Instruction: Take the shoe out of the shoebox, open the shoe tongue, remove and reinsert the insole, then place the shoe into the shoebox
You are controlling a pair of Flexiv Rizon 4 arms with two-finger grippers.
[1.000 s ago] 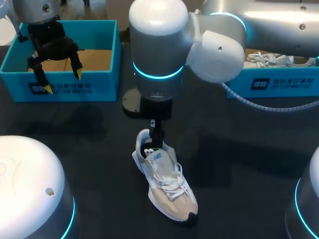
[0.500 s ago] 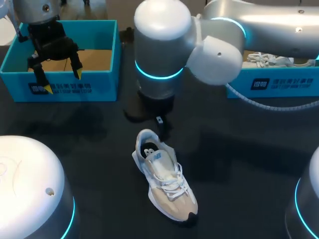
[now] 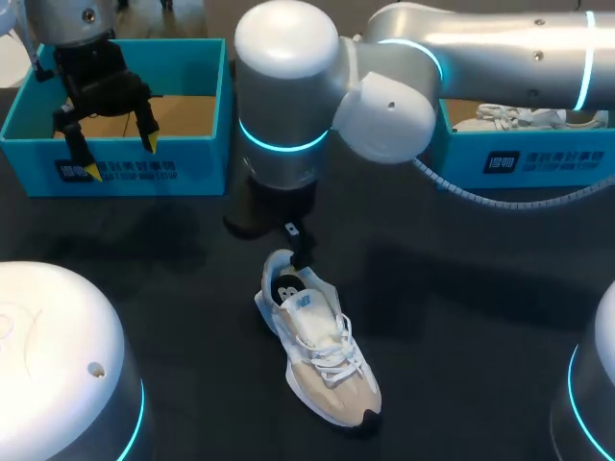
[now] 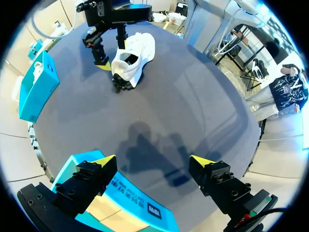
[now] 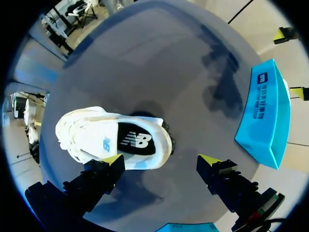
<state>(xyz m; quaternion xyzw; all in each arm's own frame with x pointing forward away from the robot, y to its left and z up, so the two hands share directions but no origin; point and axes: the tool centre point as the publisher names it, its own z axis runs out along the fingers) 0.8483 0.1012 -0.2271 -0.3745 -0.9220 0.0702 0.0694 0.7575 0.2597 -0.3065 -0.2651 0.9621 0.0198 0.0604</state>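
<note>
A beige and white shoe [image 3: 322, 351] lies upright on the black table, its dark insole [image 5: 137, 141] showing in the opening. My right gripper [image 5: 161, 159] hangs open just over the heel, one fingertip beside the shoe's side, the other out over bare table. In the head view that gripper [image 3: 293, 252] is mostly hidden under its own wrist. My left gripper [image 3: 108, 149] is open and holds nothing above the front wall of the left blue shoebox [image 3: 115, 171]. From the left wrist, the shoe [image 4: 133, 58] lies far ahead with the right gripper [image 4: 113, 54] at it.
A second blue shoebox [image 3: 538, 158] at the back right holds another white shoe [image 3: 519, 115]. The right arm spans the table's back. Rounded white arm housings fill the near left and right corners. Open table lies around the shoe.
The right wrist sank slightly over the shoe's heel opening and shifted left. The shoe and the left arm have not moved.
</note>
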